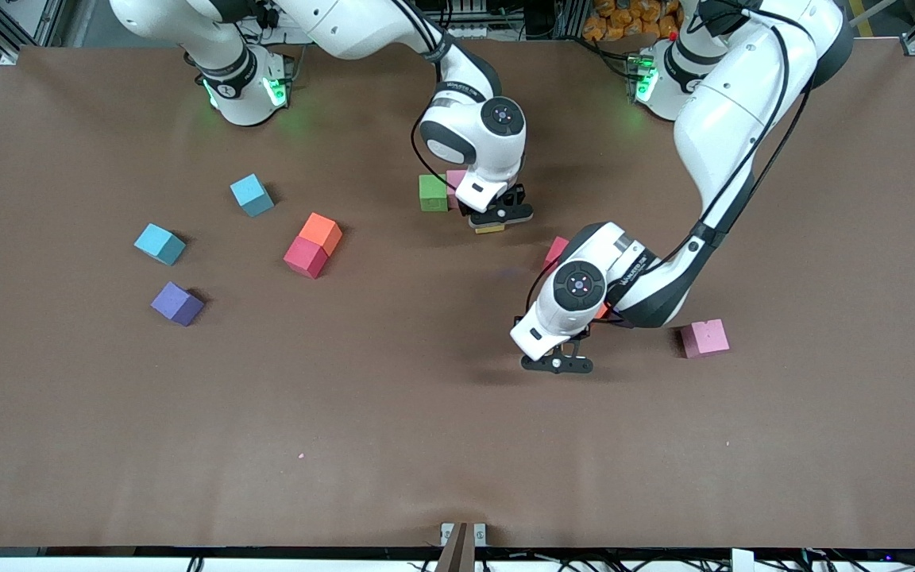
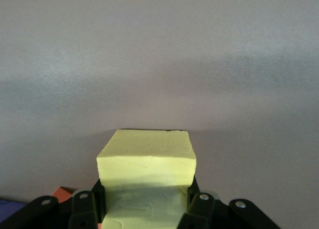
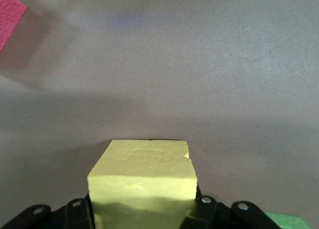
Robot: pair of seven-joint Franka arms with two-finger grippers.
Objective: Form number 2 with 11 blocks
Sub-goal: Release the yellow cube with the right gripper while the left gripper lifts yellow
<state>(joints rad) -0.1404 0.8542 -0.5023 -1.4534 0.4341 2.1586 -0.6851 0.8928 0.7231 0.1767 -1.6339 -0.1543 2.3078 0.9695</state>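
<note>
My right gripper (image 1: pixel 499 216) is shut on a yellow cube (image 1: pixel 489 229) (image 3: pixel 144 176), low at the table beside a green cube (image 1: pixel 433 193) and a pink cube (image 1: pixel 454 184) that touch each other. My left gripper (image 1: pixel 557 364) is shut on the other yellow cube (image 2: pixel 146 159), low over bare table; the front view hides that cube. A red cube (image 1: pixel 556 251) and a sliver of an orange cube (image 1: pixel 602 311) show by the left arm. A pink cube (image 1: pixel 704 338) lies toward the left arm's end. Orange (image 1: pixel 321 232), red (image 1: pixel 305 257) and purple (image 1: pixel 177 303) cubes lie toward the right arm's end.
Two light-blue cubes (image 1: pixel 252 195) (image 1: pixel 160 243) lie toward the right arm's end. The left arm's forearm (image 1: pixel 648 278) lies low across the table over the red and orange cubes. The brown table (image 1: pixel 394 445) has open surface nearer the front camera.
</note>
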